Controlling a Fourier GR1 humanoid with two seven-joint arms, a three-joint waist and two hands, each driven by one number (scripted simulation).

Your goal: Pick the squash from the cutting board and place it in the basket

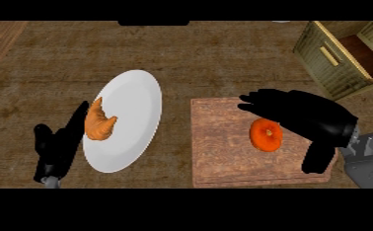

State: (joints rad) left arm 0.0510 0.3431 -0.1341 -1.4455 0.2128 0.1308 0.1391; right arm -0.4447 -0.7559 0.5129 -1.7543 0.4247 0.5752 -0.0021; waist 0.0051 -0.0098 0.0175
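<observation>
Round orange squash (267, 134), wooden cutting board (222, 151)

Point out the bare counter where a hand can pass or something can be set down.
Free: the brown counter beyond the white plate and wooden cutting board, left of the woven basket; also the narrow strip between plate and board. Crowded: the board, where the right hand hovers at the orange squash; the plate holds a croissant.

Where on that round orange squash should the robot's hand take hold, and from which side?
Probably around its rounded middle, from above: the squash lies low on the cutting board, with only a short stalk stub visible to pinch. The right hand hovers over it already, fingers to its upper left and thumb to its right.
</observation>
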